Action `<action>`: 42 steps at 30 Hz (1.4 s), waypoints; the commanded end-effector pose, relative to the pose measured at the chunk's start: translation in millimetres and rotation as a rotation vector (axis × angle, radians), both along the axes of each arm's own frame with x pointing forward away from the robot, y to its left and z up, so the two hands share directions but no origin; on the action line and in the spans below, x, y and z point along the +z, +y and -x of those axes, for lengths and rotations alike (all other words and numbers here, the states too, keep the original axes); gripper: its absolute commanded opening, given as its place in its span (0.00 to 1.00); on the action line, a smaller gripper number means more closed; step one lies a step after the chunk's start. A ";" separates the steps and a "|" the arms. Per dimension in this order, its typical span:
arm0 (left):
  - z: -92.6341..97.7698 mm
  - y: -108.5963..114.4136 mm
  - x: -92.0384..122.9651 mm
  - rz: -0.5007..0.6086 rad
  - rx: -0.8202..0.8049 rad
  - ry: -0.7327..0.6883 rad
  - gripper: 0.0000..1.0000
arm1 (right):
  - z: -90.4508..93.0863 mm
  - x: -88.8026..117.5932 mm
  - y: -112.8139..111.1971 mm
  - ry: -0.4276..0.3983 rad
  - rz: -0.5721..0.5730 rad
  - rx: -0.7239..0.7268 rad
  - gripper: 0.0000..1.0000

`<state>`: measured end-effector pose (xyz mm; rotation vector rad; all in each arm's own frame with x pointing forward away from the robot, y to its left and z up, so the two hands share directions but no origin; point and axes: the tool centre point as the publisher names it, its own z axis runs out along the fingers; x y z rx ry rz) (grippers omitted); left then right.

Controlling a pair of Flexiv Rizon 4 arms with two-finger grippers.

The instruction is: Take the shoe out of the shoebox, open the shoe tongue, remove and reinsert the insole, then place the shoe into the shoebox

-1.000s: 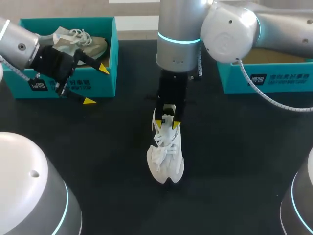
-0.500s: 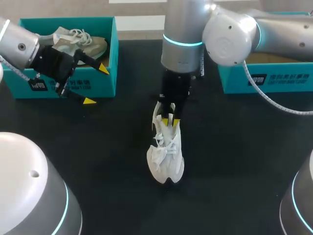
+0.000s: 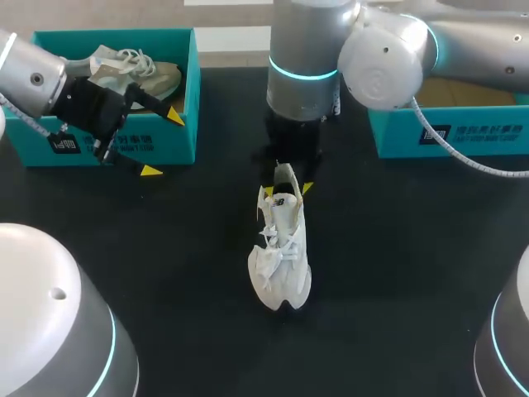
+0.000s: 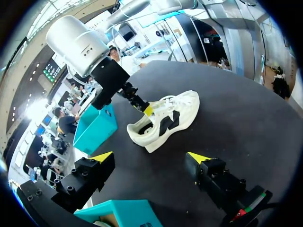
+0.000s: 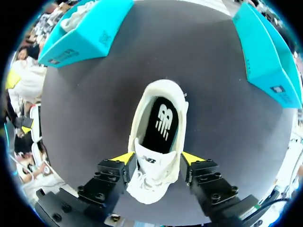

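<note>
Black table (image 3: pixel 397 273) carries everything. Right arm (image 3: pixel 306 58) reaches in to the middle; left arm (image 3: pixel 33 70) is parked at far left.

Two teal boxes at the far edge. The left shoebox (image 3: pixel 178 132) already holds a beige shoe (image 3: pixel 145 74). The right shoebox (image 3: pixel 463 136) shows a bare floor, so I judge it the return spot.

White shoe (image 3: pixel 281 256) stands upright mid-table, out of both boxes and well apart from them, toe near, heel far. I expect it to be light, with a soft upper that will cave under a pinch, and it should skid easily on this table. The firmest hold is probably the heel collar or across the sole.

Left gripper (image 3: pixel 163 143): fingers wide, holding nothing, just beside the left shoebox's front wall. It is out of the way, but could steady the heel.

Right gripper (image 3: pixel 287 190): fingers parted, straddling the laces from above. No clamp that I can see.

Tongue (image 5: pixel 154 165) is floppy and sits between those fingers, and the opening ahead of it is exposed.

Insole (image 5: pixel 161 124) is black, lying flat inside. It is probably thin and bendy; I would pinch its heel edge. Loose laces are the main snag risk.
</note>
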<state>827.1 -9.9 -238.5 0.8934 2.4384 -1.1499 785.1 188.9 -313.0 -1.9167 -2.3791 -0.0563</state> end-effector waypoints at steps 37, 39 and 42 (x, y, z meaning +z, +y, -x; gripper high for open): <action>0.6 0.1 -0.1 -0.003 0.000 -0.001 1.00 | -69.0 -3.5 20.2 -0.260 0.341 1.211 1.00; 0.6 0.1 -0.1 -0.003 0.000 -0.001 1.00 | -71.5 -7.7 15.8 -0.259 0.349 1.253 1.00; 0.6 0.1 -0.1 -0.003 0.000 -0.001 1.00 | -75.1 -13.4 7.9 -0.245 0.355 1.293 1.00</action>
